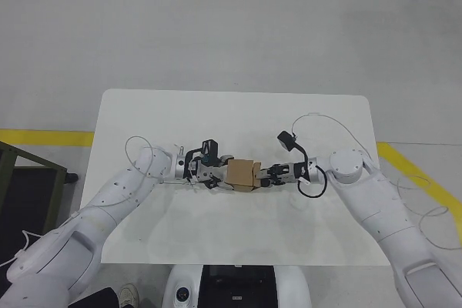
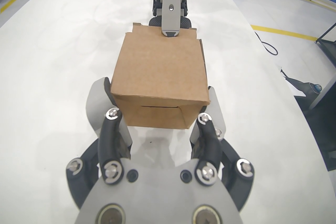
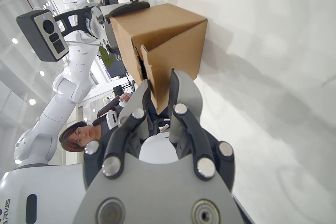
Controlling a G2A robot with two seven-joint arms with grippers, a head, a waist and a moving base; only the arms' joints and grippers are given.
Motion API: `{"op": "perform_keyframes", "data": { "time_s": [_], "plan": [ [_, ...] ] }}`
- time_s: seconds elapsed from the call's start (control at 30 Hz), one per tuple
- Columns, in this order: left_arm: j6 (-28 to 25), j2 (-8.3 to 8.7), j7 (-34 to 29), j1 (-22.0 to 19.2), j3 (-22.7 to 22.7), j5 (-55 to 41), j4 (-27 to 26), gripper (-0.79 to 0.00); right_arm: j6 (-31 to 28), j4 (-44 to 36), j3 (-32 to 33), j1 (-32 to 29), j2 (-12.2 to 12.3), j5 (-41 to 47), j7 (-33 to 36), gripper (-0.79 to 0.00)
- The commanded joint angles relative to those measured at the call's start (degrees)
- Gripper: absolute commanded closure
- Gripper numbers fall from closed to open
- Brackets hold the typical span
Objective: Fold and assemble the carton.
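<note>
Carton: we see the brown cardboard carton (image 1: 242,174) (image 2: 160,70) (image 3: 162,41) held up off the white table (image 1: 308,223), near its middle and between the two arms.
Left gripper: our left gripper (image 1: 219,175) (image 2: 159,93) is spread wide across one end of the carton, a finger against each side wall, gripping it.
Right gripper: our right gripper (image 1: 263,176) (image 3: 160,83) is nearly closed, pinching the edge of an end flap (image 3: 153,78) at the carton's opposite end.
Carton edges: the end in the left gripper looks folded shut, with a thin slit across it. At the other end the flap stands out from the body and a gap shows along its inner edge.
Table edges: the carton is well apart from every table edge.
Open room: we find bare tabletop on the far side and the near side of the carton, and beyond each arm toward the table's ends.
</note>
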Motion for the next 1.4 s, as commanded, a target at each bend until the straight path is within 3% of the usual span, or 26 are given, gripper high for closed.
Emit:
{"op": "perform_keyframes", "data": {
  "time_s": [0.0,0.43,0.7,1.37],
  "plan": [
    [0.0,0.00,0.0,0.0,0.0,0.0,-0.1,-0.545,0.2,-0.4,-0.3,0.1,-0.1,-0.4,-0.1,-0.120],
    [0.0,0.00,0.2,0.0,0.1,0.2,-0.4,-0.536,0.8,-0.7,-2.0,1.3,-0.8,-1.9,-1.0,-0.129],
    [0.0,-0.08,0.1,-0.2,0.2,-0.1,-0.2,-0.545,0.9,-1.9,-1.2,0.8,-0.5,-2.1,-0.4,-0.212],
    [0.0,-0.10,-0.3,-0.5,0.8,-0.3,0.3,-0.520,1.0,-3.2,1.5,-1.2,0.6,-2.6,-0.1,-0.182]
  ]
}}
